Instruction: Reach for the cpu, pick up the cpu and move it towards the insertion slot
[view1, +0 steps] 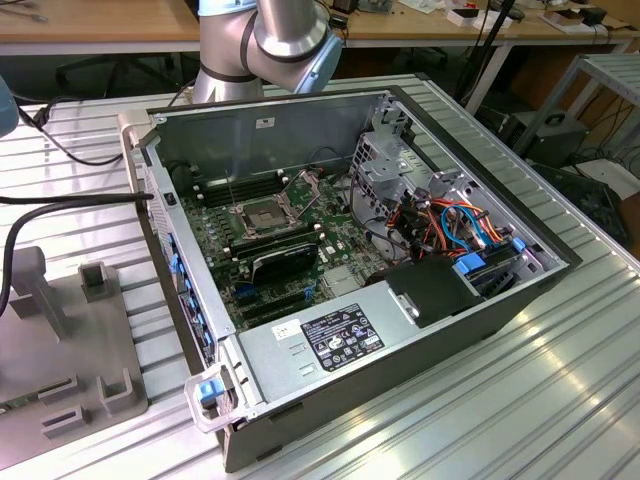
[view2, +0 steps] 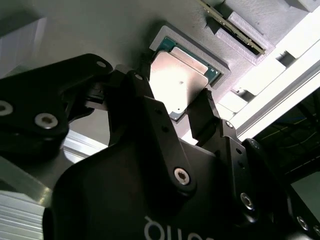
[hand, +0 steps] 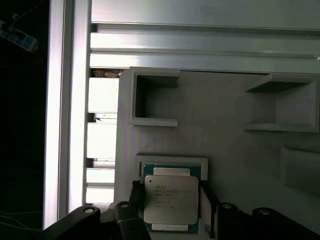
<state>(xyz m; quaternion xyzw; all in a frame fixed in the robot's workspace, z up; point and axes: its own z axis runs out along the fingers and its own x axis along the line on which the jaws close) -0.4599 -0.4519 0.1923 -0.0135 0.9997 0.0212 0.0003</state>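
Cpu (hand: 170, 200) flat in grey holder (hand: 225, 125) recess, centred between end effector (hand: 171, 205) fingers (hand: 136, 200); end effector spread, straddling opposite edges; insertion slot (view1: 262, 213) at 11 o'clock of graphics card (view1: 285, 262), exterior view.

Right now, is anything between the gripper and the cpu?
Nothing: both wrist views show the gripper straddling the cpu, which lies in the grey holder's recess, with no object between them.

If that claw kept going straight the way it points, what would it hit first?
Most likely the cpu, lying in the grey holder's recess directly ahead of the gripper; the remaining gap is hard to judge.
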